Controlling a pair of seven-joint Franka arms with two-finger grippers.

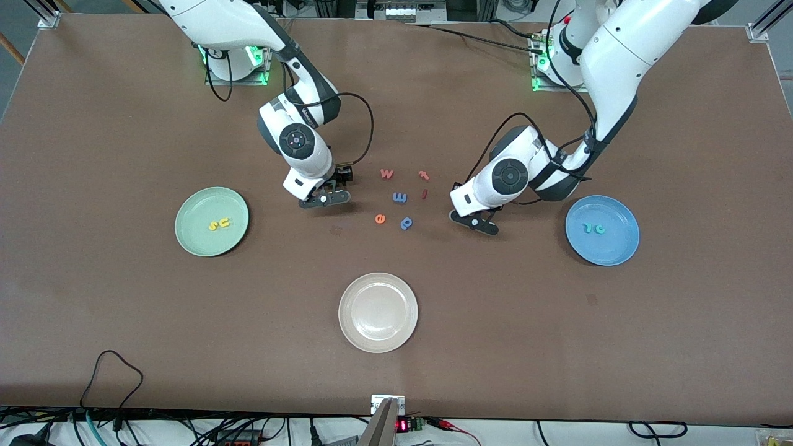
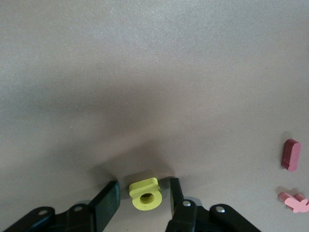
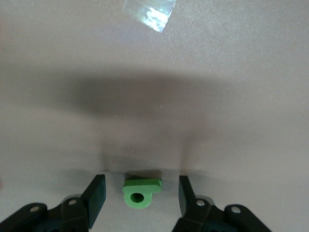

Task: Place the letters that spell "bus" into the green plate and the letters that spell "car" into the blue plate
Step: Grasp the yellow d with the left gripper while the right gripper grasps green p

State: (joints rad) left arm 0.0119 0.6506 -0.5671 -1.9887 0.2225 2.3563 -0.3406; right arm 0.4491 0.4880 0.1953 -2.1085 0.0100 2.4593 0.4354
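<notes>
The yellow a (image 2: 145, 194) lies on the table between the fingers of my left gripper (image 2: 143, 187), which is open with a gap on each side. My right gripper (image 3: 141, 182) is open too, and it straddles the green b (image 3: 140, 191) without touching it. In the front view the left gripper (image 1: 474, 222) and the right gripper (image 1: 325, 199) are low over the table and hide both letters. The green plate (image 1: 192, 214) holds the yellow s (image 1: 214, 226) and u (image 1: 224, 221). Two teal letters (image 1: 593, 228) lie in the blue plate (image 1: 619, 244).
Loose letters lie between the two grippers: a w (image 1: 386, 173), a red t (image 1: 424, 175), a blue m (image 1: 399, 197), a red i (image 1: 424, 193), an orange e (image 1: 380, 218) and a blue p (image 1: 406, 222). A white plate (image 1: 378, 337) sits nearer the front camera.
</notes>
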